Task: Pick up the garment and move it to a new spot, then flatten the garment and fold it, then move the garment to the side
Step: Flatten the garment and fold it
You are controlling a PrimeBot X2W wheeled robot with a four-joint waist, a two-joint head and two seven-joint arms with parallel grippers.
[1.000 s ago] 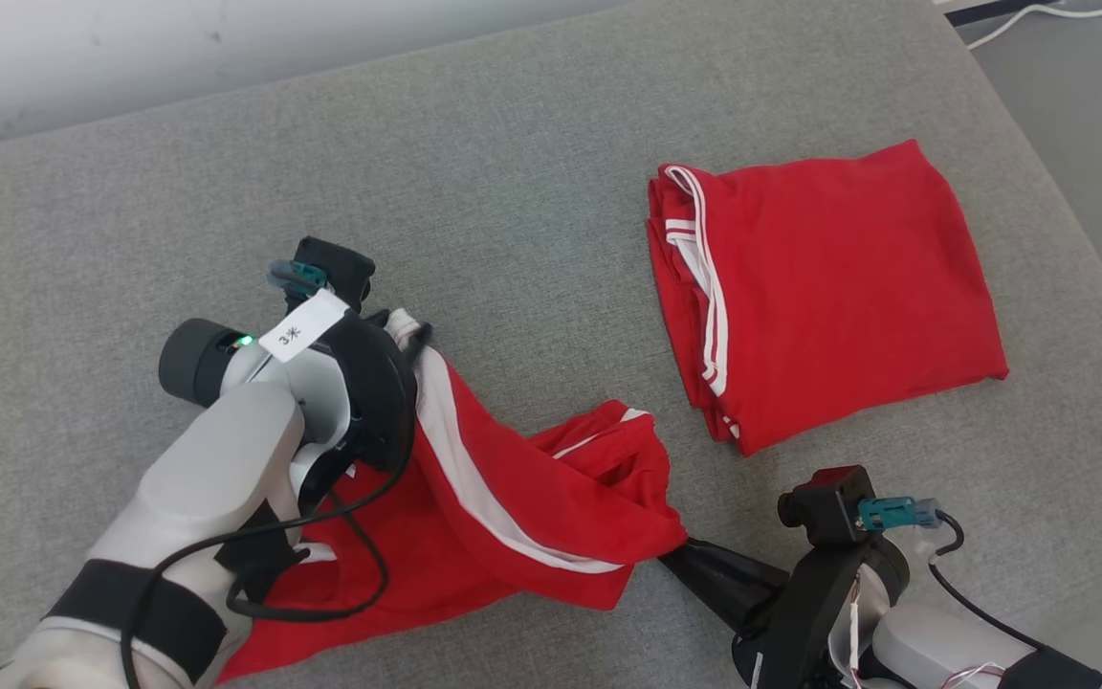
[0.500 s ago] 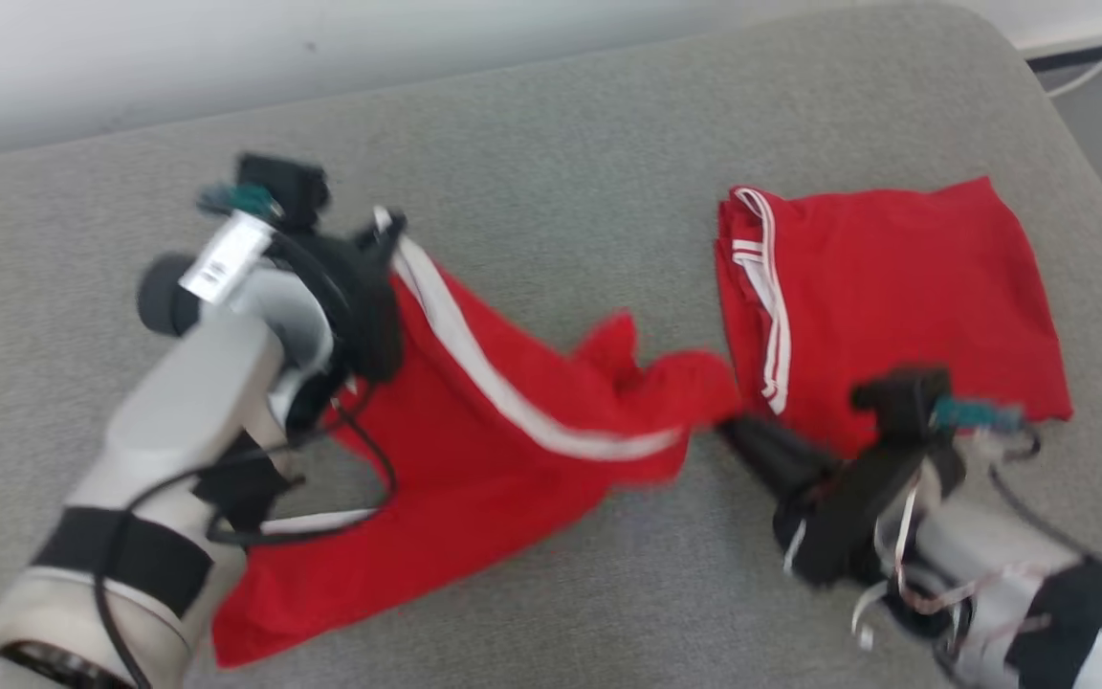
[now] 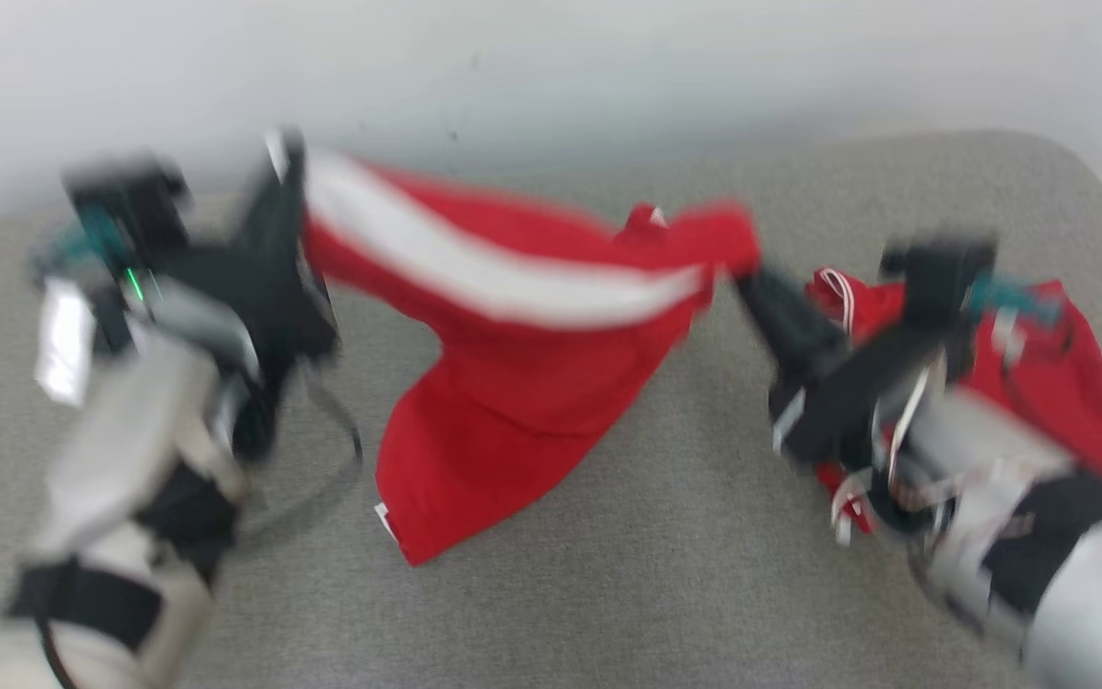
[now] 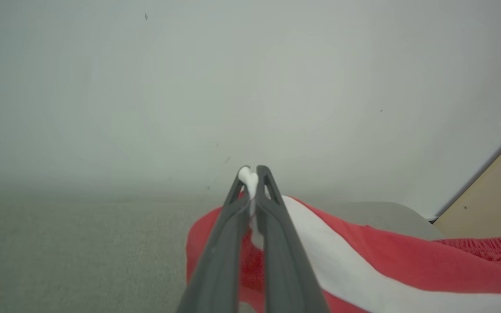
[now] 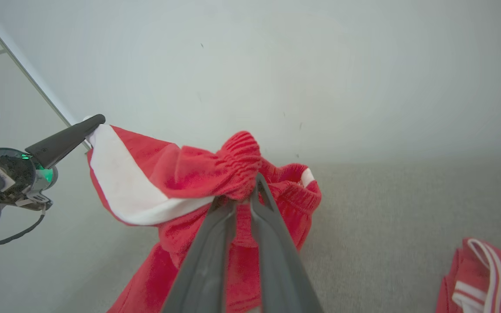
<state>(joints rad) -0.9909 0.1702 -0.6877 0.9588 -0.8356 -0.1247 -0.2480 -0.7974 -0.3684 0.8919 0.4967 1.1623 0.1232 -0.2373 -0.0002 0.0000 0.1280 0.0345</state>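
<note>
Heads up: your head view is motion-blurred, the wrist views are sharp. Pale wall (image 3: 551,67) sits at the back, behind the folded red pile (image 3: 1082,383). The grey padded surface (image 3: 608,593) carries that pile at its right end. Your garment (image 3: 513,383), red shorts with a broad white stripe, is up in the air, strung out left of the folded pile. Stripe edge is on top and the loose red part hangs down toward the padding. Can't tell if the lowest corner touches. Your right arm (image 3: 972,450) crosses in front of the folded pile and hides much of it. Your right claw (image 3: 747,277) is just left of the pile, fingers pinched together on the bunched elastic waistband. Your left claw (image 3: 283,158) is well left of the pile, at the garment's far end. Its fingers are closed tight on the end of the white stripe, with a bit of white cloth poking out past the tips.
</note>
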